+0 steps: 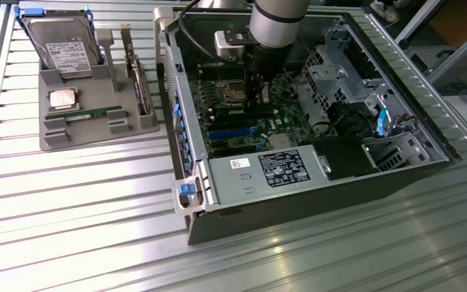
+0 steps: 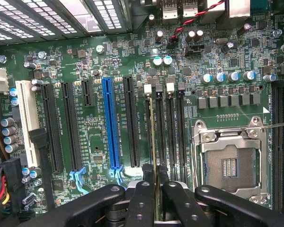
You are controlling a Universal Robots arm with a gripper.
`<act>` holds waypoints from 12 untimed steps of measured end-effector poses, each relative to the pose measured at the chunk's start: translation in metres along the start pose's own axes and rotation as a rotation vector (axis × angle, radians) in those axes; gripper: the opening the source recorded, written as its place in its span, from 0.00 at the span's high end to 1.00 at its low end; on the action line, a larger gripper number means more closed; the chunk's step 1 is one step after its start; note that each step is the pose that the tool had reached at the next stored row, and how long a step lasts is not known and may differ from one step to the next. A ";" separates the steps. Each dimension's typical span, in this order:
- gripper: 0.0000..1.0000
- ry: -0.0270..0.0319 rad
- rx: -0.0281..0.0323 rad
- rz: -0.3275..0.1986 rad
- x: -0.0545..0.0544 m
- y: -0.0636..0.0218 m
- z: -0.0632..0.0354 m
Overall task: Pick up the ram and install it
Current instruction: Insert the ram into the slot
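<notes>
The gripper (image 2: 154, 191) hangs low over the motherboard (image 2: 104, 66) inside an open computer case (image 1: 396, 176), its black fingers (image 2: 141, 203) drawn nearly together on the ram (image 2: 153, 137). The ram shows edge-on as a thin greenish-gold strip running straight out from between the fingers, standing upright along one of the black memory slots (image 2: 170, 127), which lie directly beneath the gripper. Whether it is fully seated in the slot cannot be told. Just to one side of the gripper sits the empty processor socket (image 2: 232, 163) with its metal frame; to the other side run a long blue expansion slot (image 2: 111, 125) and black ones, then a white slot (image 2: 27, 120) farther off. Well apart from the gripper, outside the case, a grey holder tray (image 1: 87, 121) carries a hard drive (image 1: 63, 45), a square processor chip (image 1: 63, 98) and a second green memory stick (image 1: 87, 114) standing on its long edge.
</notes>
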State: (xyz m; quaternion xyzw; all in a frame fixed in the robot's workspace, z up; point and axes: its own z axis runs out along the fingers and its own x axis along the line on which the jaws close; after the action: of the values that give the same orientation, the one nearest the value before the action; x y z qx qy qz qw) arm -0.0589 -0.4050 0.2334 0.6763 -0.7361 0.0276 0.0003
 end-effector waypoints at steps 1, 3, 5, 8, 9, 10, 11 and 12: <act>0.87 0.0001 0.0000 0.000 0.000 0.0000 0.0000; 0.87 0.0000 0.0000 0.000 0.000 0.0000 0.0000; 0.87 0.0000 0.0000 -0.001 0.000 -0.0001 0.0000; 0.87 -0.0003 0.0003 -0.008 0.000 -0.0001 0.0000; 0.87 -0.0004 0.0004 -0.010 0.000 -0.0001 0.0000; 0.87 -0.0006 0.0005 -0.013 0.000 -0.0001 0.0000; 0.87 -0.0006 0.0006 -0.016 0.000 -0.0002 0.0000; 0.87 -0.0008 0.0008 -0.021 0.000 -0.0002 0.0000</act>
State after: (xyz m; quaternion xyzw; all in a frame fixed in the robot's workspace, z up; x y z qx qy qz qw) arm -0.0587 -0.4050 0.2334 0.6839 -0.7291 0.0276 0.0000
